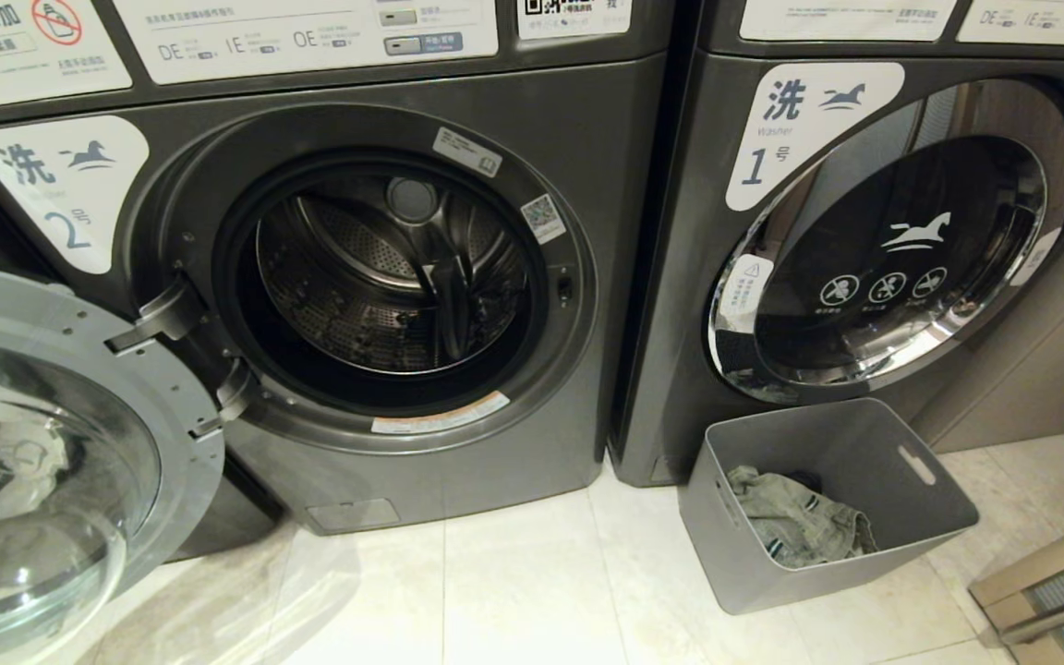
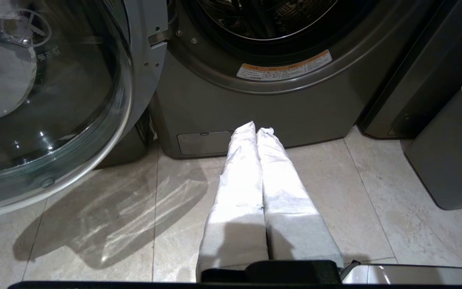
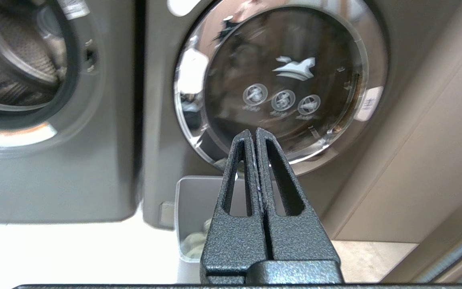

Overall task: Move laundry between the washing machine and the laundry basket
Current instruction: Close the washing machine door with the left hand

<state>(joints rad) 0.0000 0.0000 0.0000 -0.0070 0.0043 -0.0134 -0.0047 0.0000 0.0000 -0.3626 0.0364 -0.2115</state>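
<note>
Washer 2 (image 1: 384,277) door (image 1: 52,443) swung wide, drum looks bare. Laundry (image 1: 800,522), a crumpled greenish garment, sits in the grey basket (image 1: 934,517) on the floor under washer 1 (image 1: 883,249). Left tool (image 2: 256,132) clenched, holding nothing, low by washer 2's base. Right tool (image 3: 252,136) clenched, empty, aimed above the basket. You'd best spread the right tool first, descend inside the rim, and pinch a raised fold rather than the basket wall.
</note>
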